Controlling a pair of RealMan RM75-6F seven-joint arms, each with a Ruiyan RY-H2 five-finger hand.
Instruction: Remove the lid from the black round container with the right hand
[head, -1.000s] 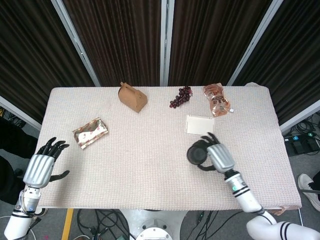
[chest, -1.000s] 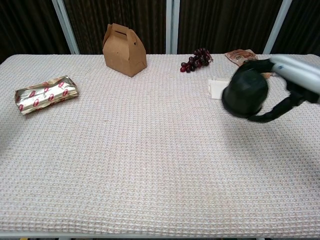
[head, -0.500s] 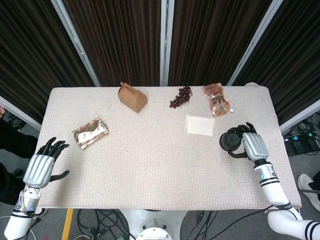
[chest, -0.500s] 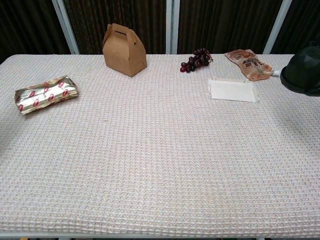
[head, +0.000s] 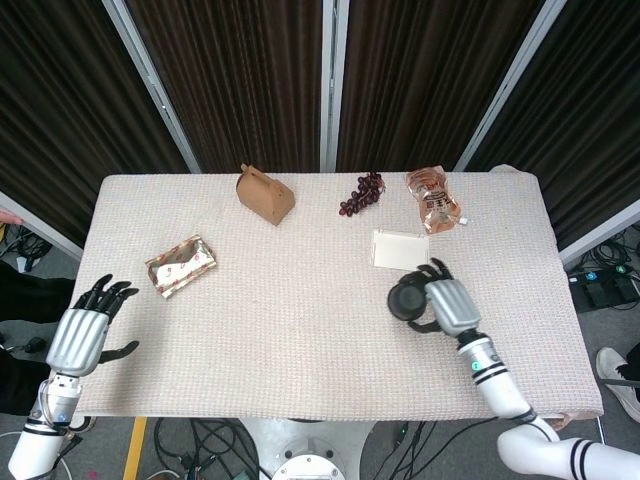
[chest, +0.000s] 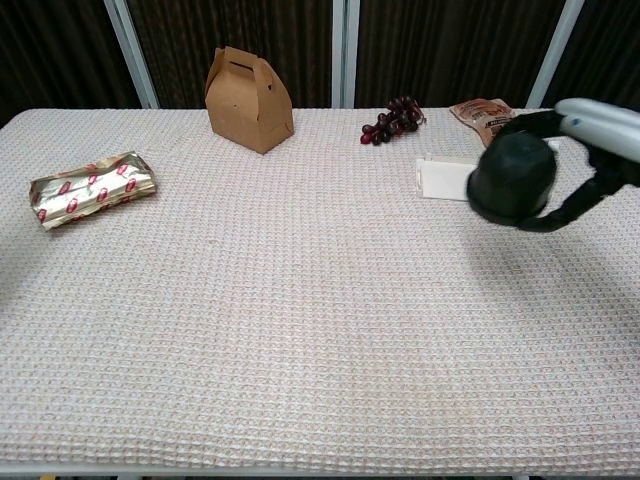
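My right hand grips the black round container from its right side, right of the table's middle. In the chest view the container hangs lifted off the cloth with its round face turned toward the camera, the dark fingers curled around its far side. I cannot make out a seam between lid and body. My left hand hovers open at the table's front left corner, fingers spread and holding nothing; the chest view does not show it.
A flat white box lies just behind the container. Along the back are a brown paper carry box, dark grapes and an orange pouch. A foil snack pack lies at the left.
My right hand swung the container out toward the table's right edge half a second ago, and has brought it back left to near where it was. The left hand has not moved.
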